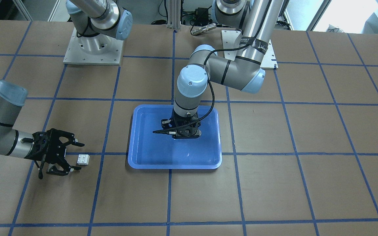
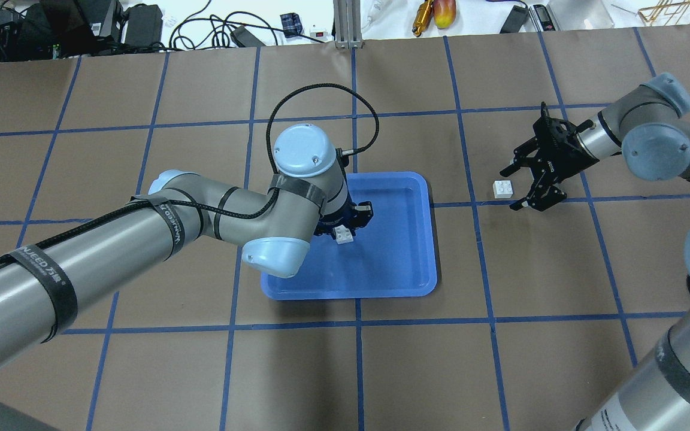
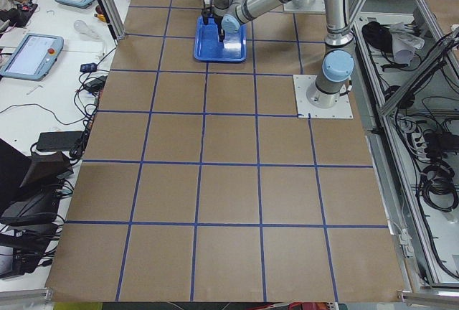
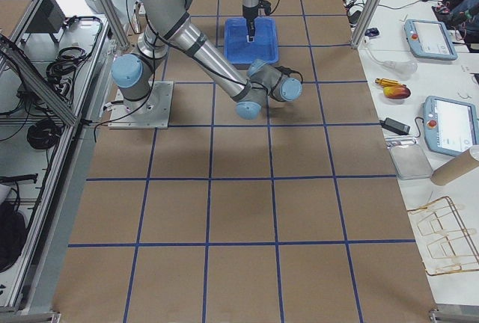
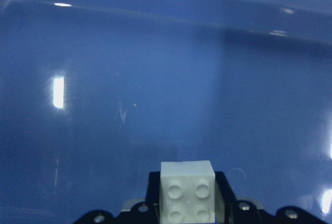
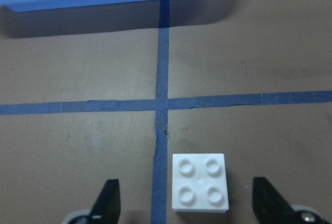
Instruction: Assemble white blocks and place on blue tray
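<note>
Brown tabletop [image 2: 165, 377], ruled with blue tape lines [image 2: 358, 371], carries the work. Left hand [image 1: 182, 136] is clamped on the held white block [image 5: 187, 189], studs facing the wrist camera, low over the blue tray [image 2: 399, 263]. Whether this block touches the tray floor cannot be told, and from above the wrist hides most of the hand. Right hand [image 2: 510, 189] has its fingers spread wide either side of the loose white block [image 6: 199, 181], clear of it. That block rests on the tabletop right of the tray in the overhead frame, beside a tape crossing.
</note>
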